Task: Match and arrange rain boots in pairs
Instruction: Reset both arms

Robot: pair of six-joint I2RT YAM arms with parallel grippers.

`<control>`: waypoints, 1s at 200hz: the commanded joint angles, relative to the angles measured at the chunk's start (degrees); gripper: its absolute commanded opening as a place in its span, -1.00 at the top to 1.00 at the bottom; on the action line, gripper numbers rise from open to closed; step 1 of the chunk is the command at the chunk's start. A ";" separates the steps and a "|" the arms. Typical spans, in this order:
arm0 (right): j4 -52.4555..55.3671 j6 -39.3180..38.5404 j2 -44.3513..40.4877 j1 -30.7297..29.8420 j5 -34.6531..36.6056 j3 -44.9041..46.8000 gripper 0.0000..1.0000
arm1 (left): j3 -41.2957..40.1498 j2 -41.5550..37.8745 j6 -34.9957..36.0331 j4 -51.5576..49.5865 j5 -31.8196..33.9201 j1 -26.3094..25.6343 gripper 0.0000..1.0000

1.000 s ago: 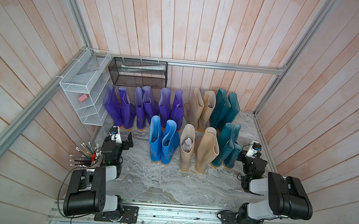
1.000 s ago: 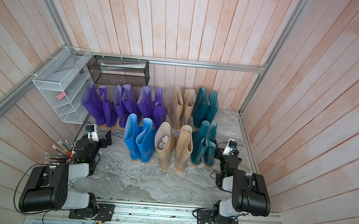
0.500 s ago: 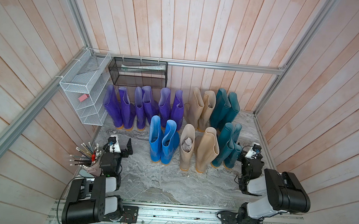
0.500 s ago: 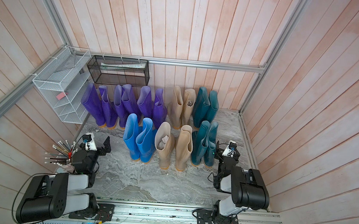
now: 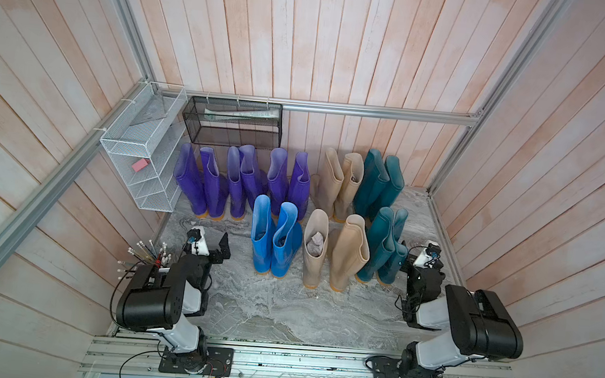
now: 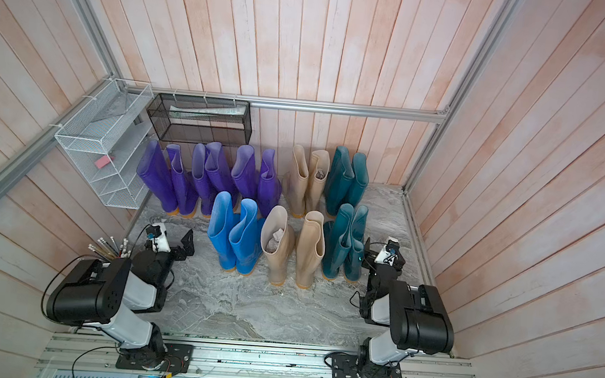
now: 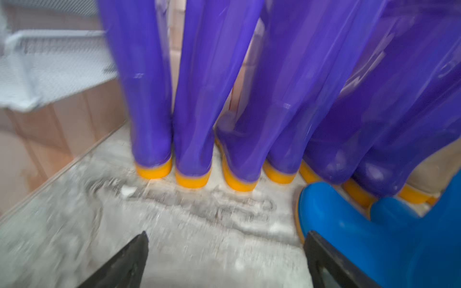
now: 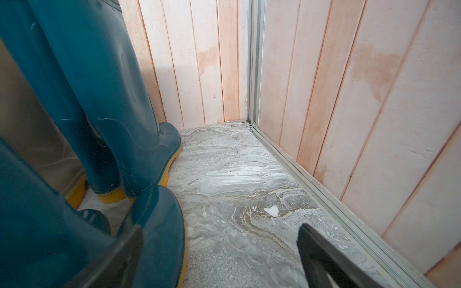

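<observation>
The rain boots stand upright in two rows on the marble floor (image 5: 283, 308). In the back row are several purple boots (image 5: 190, 176), a beige pair (image 5: 335, 181) and a teal pair (image 5: 380, 181). In front stand a blue pair (image 5: 274, 240), a beige pair (image 5: 348, 250) and a teal pair (image 5: 382, 242). My left gripper (image 7: 225, 237) is open and empty, low over the floor, left of the blue pair (image 7: 374, 237) and facing the purple boots (image 7: 147, 99). My right gripper (image 8: 220, 229) is open and empty, just right of the front teal boot (image 8: 154, 224).
A white wire rack (image 5: 139, 153) hangs on the left wall and a black mesh basket (image 5: 232, 124) on the back wall. A holder of pens (image 5: 145, 254) stands by the left arm. An aluminium rail (image 8: 311, 179) runs along the right wall.
My left gripper has drawn back from the purple boots toward the front, and its wrist view is blurred by motion. The right arm has hardly moved. Both grippers stay open.
</observation>
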State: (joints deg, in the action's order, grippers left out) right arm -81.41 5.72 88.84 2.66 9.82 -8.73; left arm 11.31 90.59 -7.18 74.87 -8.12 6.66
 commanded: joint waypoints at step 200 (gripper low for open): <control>3.08 -5.05 0.81 -0.85 -9.83 -2.77 -0.96 | 3.81 -0.98 4.96 -6.65 0.65 -2.17 -0.99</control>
State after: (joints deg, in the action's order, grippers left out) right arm -78.85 1.41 88.84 2.28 2.28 -10.83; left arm 14.37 89.78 -2.96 68.75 -7.05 4.69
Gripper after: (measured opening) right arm 0.982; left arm 0.998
